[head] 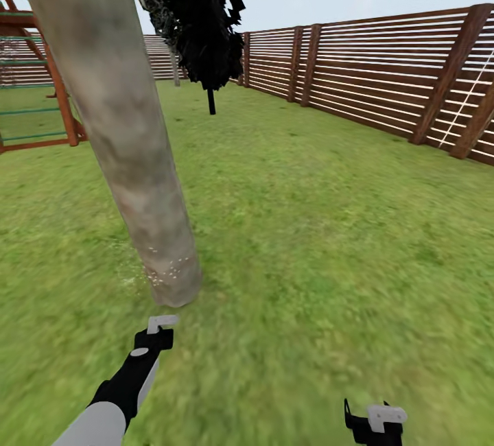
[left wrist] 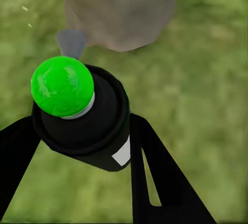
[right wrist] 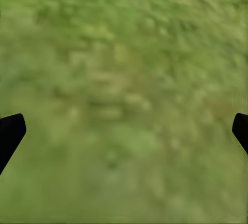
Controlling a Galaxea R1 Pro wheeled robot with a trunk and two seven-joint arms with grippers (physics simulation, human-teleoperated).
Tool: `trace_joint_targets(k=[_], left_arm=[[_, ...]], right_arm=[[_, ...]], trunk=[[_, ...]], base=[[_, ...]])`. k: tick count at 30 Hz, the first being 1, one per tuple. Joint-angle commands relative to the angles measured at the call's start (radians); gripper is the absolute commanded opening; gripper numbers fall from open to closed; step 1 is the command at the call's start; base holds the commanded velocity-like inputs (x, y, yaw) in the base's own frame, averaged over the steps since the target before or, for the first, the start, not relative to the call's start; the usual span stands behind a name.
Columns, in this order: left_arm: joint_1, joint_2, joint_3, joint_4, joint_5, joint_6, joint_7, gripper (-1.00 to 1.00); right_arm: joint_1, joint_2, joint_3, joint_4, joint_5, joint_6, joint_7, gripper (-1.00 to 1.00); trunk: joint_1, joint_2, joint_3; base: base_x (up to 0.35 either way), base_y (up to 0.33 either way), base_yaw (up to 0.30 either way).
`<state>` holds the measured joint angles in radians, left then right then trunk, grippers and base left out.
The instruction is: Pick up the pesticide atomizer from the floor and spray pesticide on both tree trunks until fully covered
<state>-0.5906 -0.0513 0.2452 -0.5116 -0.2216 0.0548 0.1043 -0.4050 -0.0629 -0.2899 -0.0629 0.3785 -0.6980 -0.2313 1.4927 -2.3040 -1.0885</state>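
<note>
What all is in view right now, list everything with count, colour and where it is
Tree trunk: one, grey-brown mottled, left of centre, leaning across the head view.
Pesticide: scattered white specks, low on the trunk near its base.
Pesticide atomizer: one, dark with green dot on top and white label, in the left end effector.
Dark-leaved tree: one, black foliage, behind the trunk.
Fence: brown slats, along the right and back.
Play frame: one, red-brown with green rungs, far left.
Grass: green lawn.
Left end effector: black, white-tipped, near the trunk base.
Right end effector: black, white-tipped, open, lower right over grass.
</note>
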Motion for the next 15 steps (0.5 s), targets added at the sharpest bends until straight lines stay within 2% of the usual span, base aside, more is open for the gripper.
trace_joint_targets(k=[1,4,7,15], left_arm=[[0.0,0.003,0.0,0.001,-0.001,0.001,0.0,-1.0],[0.0,0.016,0.0,0.007,0.0,0.002,0.0,-1.0],[0.0,0.019,0.0,0.009,0.001,0.002,0.0,-1.0],[0.0,0.019,-0.001,0.015,0.001,0.001,0.001,-1.0]], right_arm=[[0.0,0.0,0.001,0.0,0.0,0.0,0.0,1.0],[0.0,0.0,0.001,0.0,0.0,0.0,0.001,1.0],[0.0,0.0,0.0,0.0,0.0,0.0,0.001,1.0],[0.0,0.0,0.001,0.0,0.0,0.0,0.003,1.0]], trunk=[[0.0,0.0,0.0],[0.0,0.0,0.0],[0.0,0.0,0.0],[0.0,0.0,0.0]], base=[[0.0,-0.274,0.275],[0.0,-0.274,0.277],[0.058,-0.273,0.225],[0.195,-0.229,0.015]])
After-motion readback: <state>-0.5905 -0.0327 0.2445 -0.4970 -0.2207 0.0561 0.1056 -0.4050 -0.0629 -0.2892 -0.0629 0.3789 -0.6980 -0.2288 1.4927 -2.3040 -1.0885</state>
